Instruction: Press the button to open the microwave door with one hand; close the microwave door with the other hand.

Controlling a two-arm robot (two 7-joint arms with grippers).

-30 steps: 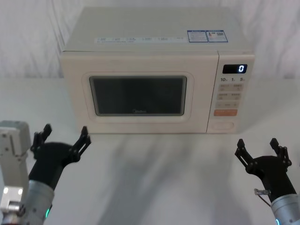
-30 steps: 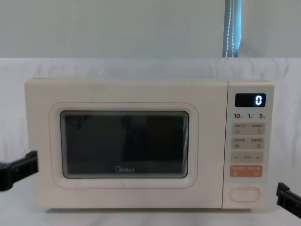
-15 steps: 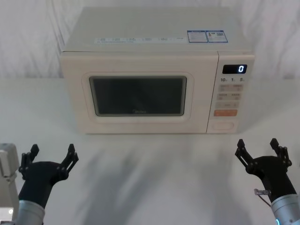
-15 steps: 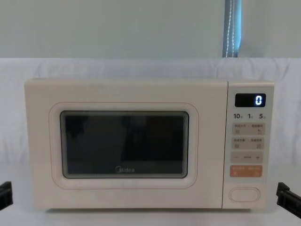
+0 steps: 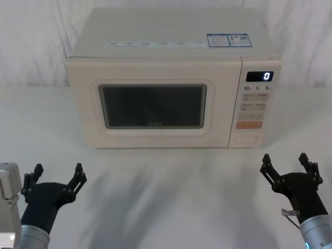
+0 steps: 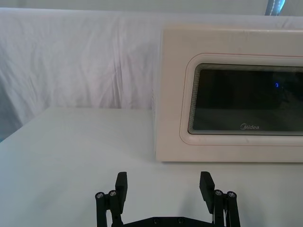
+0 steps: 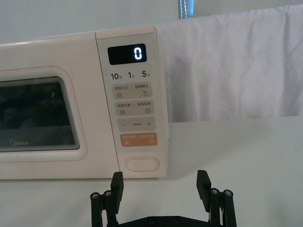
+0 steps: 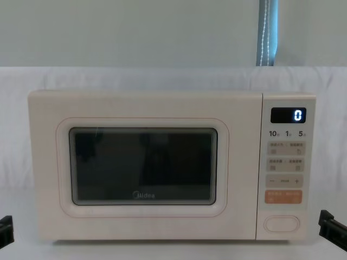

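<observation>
Hovering wide, my left claw [image 5: 53, 176] and right claw [image 5: 287, 163] sit back; microwave door [image 5: 153, 104] shut, button [image 5: 247, 139] seemingly unpressed.

A white surface [image 5: 171, 192] carries the scene, running back to a white draped cloth [image 5: 31, 46] behind it. One thing stands directly on it: a cream microwave [image 5: 171, 52], set toward the back, its base flat on the surface, facing forward.

Matt cream microwave door [image 5: 150, 106], glossy dark window, white cloth backdrop [image 6: 75, 56]
</observation>
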